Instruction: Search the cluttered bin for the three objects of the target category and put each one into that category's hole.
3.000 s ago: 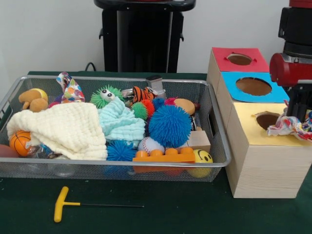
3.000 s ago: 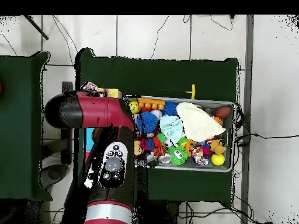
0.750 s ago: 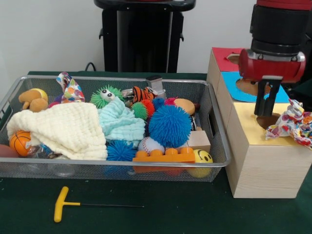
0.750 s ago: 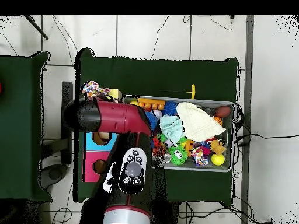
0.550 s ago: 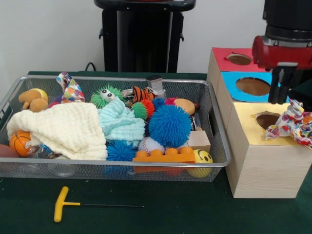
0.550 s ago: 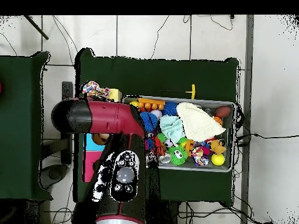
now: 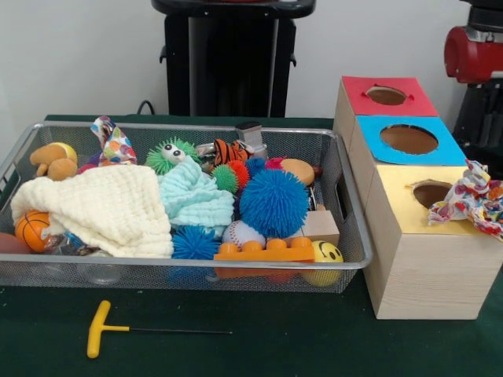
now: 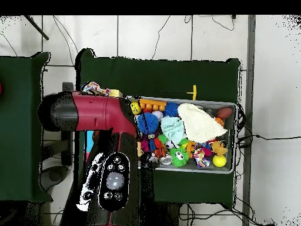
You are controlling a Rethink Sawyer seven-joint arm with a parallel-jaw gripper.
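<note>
**End effector out of sight, polka-dot cloth beside the hole**

End effector state: closed, but whether it holds anything I cannot tell, since neither view shows it clearly. Only the red and black arm (image 7: 475, 75) appears at the right edge of the front view, and from overhead its bulk covers the boxes.

A crumpled polka-dot cloth (image 7: 470, 198) lies on the yellow top of the nearest box (image 7: 428, 255), sprawled toward the right edge and partly overhanging it. It sits just beside the hole (image 7: 431, 192), touching or nearly touching the rim on the right, but it is not inside. Nothing visibly holds it.

In the bin (image 7: 181, 263), another polka-dot cloth (image 7: 112, 143) stands at the far left corner, well apart from the boxes. A cream cloth (image 7: 102, 208) and a pale blue cloth (image 7: 192, 198) lie across the middle, among spiky balls.

The coming move turns on one relation: the hole lies to the picture's left of the cloth on the box in the front view, so the cloth would need a short nudge or a lift that way to drop through. The arm stands above and behind the boxes, on the cloth's side. Judged from this, the first item is not yet posted.
</note>
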